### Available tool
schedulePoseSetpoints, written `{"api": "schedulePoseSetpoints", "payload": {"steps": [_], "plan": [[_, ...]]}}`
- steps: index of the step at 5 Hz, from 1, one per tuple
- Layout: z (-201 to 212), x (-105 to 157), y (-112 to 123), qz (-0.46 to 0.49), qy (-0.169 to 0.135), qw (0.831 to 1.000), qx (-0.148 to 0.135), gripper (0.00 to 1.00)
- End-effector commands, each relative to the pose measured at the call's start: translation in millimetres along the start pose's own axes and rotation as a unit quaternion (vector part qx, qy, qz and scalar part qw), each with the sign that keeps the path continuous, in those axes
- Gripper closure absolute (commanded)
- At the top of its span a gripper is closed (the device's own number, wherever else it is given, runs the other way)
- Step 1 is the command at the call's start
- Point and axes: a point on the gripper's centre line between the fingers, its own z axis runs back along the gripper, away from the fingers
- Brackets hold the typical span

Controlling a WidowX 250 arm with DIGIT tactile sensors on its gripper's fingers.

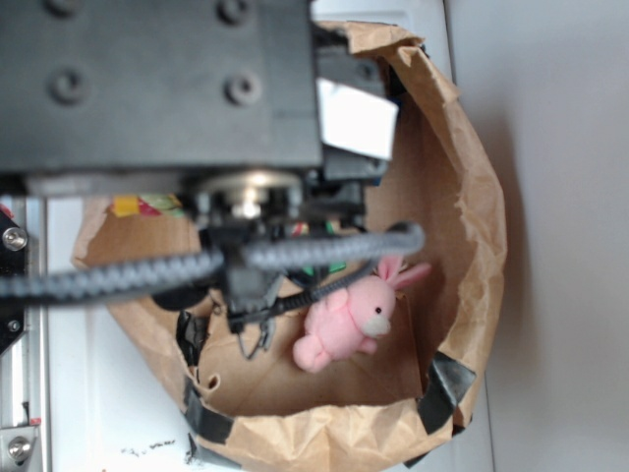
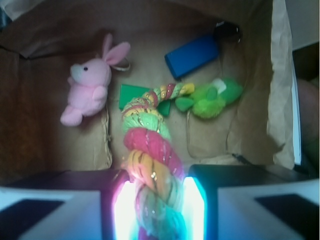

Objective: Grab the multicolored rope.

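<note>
While my gripper (image 2: 159, 210) is hanging inside the brown paper bag (image 2: 250, 125), its two fingers (image 2: 125, 210) are clamping the multicolored rope (image 2: 150, 155) between them at 6 o'clock in the wrist view. The rope is running up toward the centre, curling over a green block (image 2: 131, 94). The pink bunny (image 2: 90, 82) is lying at 10 o'clock, apart from the rope. A fuzzy green plush toy (image 2: 212, 97) is sitting at 2 o'clock, a blue block (image 2: 192, 56) at 1 o'clock. In the exterior view my arm is hiding part of the rope.
</note>
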Motion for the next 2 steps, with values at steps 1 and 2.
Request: {"api": "schedulePoseSetpoints", "payload": {"steps": [1,2], "plan": [[11.4,10.2,-2.8,-0.001,-0.035,0.999,-0.001,1.0],[12.3,10.0,-3.5,0.0,-0.039,0.999,0.004,1.0]]}}
